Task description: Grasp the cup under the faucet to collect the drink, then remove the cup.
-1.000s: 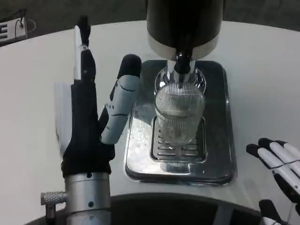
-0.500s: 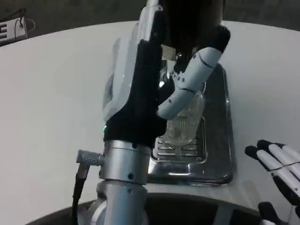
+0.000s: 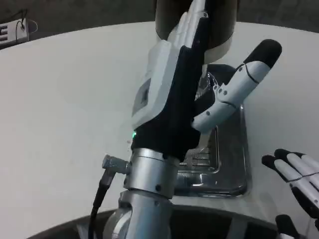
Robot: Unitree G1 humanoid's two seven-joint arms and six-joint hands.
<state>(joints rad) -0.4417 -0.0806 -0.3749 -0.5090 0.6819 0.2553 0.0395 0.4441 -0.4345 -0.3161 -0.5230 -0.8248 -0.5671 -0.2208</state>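
My left hand (image 3: 174, 94) is raised in front of the dark drink dispenser (image 3: 222, 30), fingers straight up and thumb stretched out to the right. It holds nothing that I can see. It covers nearly all of the clear ribbed cup (image 3: 208, 94); only a glassy sliver shows between palm and thumb, under the faucet. Below it, the steel drip tray (image 3: 234, 164) and part of its grate show. My right hand (image 3: 296, 174) lies at the lower right beside the tray, fingers apart, holding nothing.
The white round table (image 3: 65, 109) spreads out to the left and behind, with its front edge close to my body. A small wired object (image 3: 15, 30) sits at the far left corner.
My left hand has swung from the tray's left side rightwards and up, across the cup and in front of the dispenser, hiding the cup. The right hand has stayed put.
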